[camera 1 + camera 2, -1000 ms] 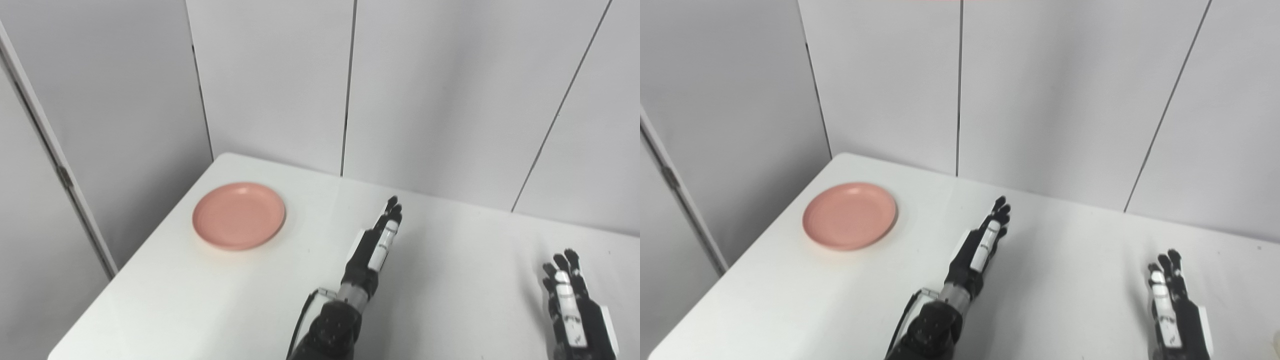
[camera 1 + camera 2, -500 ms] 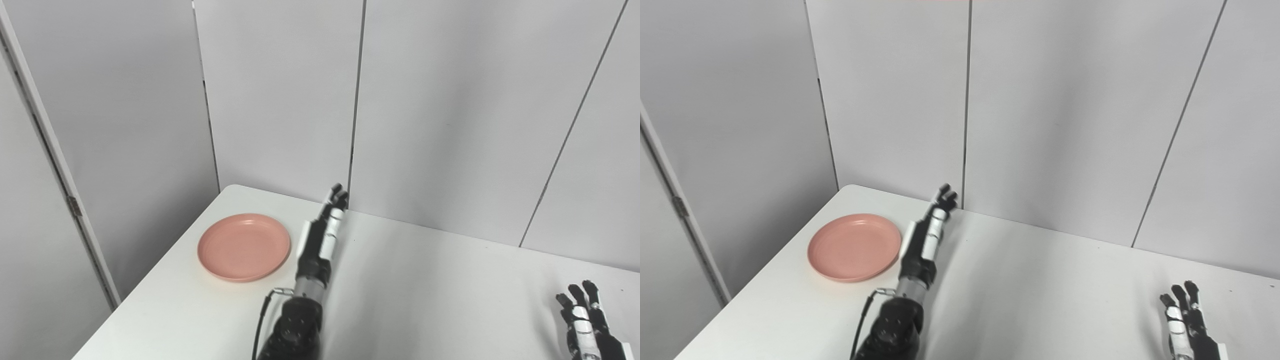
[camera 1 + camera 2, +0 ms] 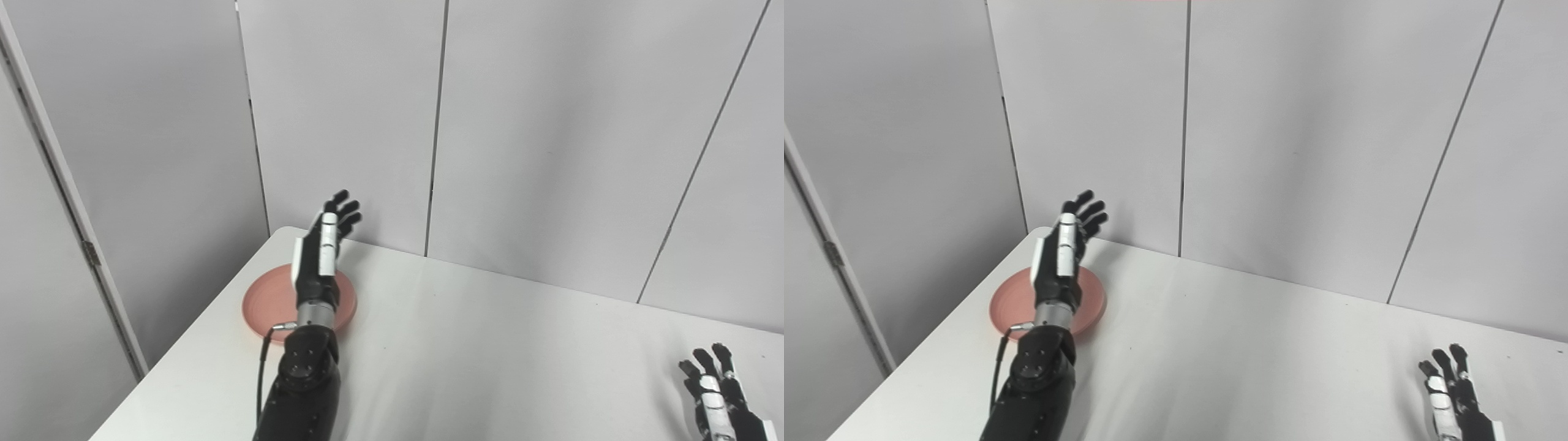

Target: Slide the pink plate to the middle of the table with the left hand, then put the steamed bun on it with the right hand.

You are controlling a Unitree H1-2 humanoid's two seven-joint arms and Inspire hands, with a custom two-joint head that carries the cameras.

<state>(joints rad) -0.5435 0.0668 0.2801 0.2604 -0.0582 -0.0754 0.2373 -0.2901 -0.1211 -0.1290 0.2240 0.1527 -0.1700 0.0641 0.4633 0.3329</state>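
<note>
Your left hand (image 3: 323,254) hangs over the pink plate (image 3: 269,303) with its fingers spread and nothing in its grasp, reaching past the plate's far rim toward the wall. The plate sits at the far left corner of the table (image 3: 490,355), close to the left edge, so the slide has not begun. If you lower the fingers onto the near rim instead of the far or left one, you may tip the plate or nudge it off that edge; pressing too lightly, I judge, would let the fingers skid across it. From these views you cannot tell how high the hand is above the plate, and forearm and wrist cover much of it. Your right hand (image 3: 713,392), loosely spread and empty, is cut off at the lower right corner. No steamed bun shows anywhere.
</note>
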